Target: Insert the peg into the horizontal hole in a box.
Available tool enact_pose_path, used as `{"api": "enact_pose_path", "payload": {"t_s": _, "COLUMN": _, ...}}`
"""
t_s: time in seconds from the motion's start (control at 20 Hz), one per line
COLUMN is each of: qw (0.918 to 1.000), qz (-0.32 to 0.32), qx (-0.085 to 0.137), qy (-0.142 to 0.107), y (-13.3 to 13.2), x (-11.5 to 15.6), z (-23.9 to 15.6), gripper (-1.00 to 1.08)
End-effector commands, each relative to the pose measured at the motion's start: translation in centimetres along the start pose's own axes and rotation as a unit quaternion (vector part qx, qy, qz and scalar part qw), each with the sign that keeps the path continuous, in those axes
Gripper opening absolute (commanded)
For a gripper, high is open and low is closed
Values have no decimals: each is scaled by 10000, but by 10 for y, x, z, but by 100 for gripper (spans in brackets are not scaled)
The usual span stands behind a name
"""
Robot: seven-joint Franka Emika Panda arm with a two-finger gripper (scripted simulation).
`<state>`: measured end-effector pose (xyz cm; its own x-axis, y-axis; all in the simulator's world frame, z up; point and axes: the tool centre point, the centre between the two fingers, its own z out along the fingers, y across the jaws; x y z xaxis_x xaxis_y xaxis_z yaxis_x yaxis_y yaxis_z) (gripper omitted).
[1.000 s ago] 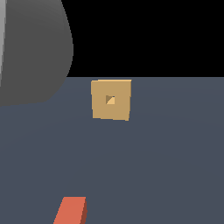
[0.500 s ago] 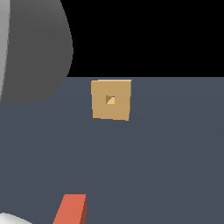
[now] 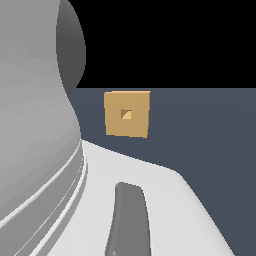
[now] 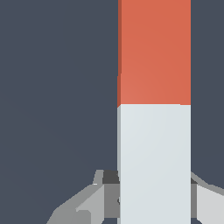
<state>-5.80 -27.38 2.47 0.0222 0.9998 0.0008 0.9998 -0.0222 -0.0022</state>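
Note:
In the wrist view the peg (image 4: 154, 109) is held above the dark floor, orange-red (image 4: 154, 52) at one end and pale grey-white at the other. My gripper (image 4: 154, 188) straddles the pale end, with one finger (image 4: 109, 192) showing close on each side. The jaws are closed on it, and I can see contact on each side. In the exterior view the tan box (image 3: 127, 120) stands upright farther back, its small square hole (image 3: 126, 114) facing the camera. The peg and gripper are hidden there behind my arm (image 3: 45, 150).
The dark grey-blue floor (image 3: 210, 140) runs around the box. My large white-grey arm fills the exterior view's left and lower part. Black background lies beyond the floor's far edge.
My arm has swung in from the exterior view's left and now covers the lower part, hiding the peg that showed at the bottom edge. The box has not moved.

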Motion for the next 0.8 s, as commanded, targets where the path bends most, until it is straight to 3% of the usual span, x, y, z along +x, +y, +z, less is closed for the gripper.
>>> {"api": "enact_pose_path", "payload": {"t_s": 0.0, "qw": 10000, "qz": 45, "qx": -10, "qy": -2, "y": -1, "x": 20, "z": -5, "gripper": -100}}
{"api": "enact_pose_path", "payload": {"t_s": 0.75, "qw": 9989, "qz": 471, "qx": -11, "qy": -2, "y": -3, "x": 183, "z": -38, "gripper": -100}}
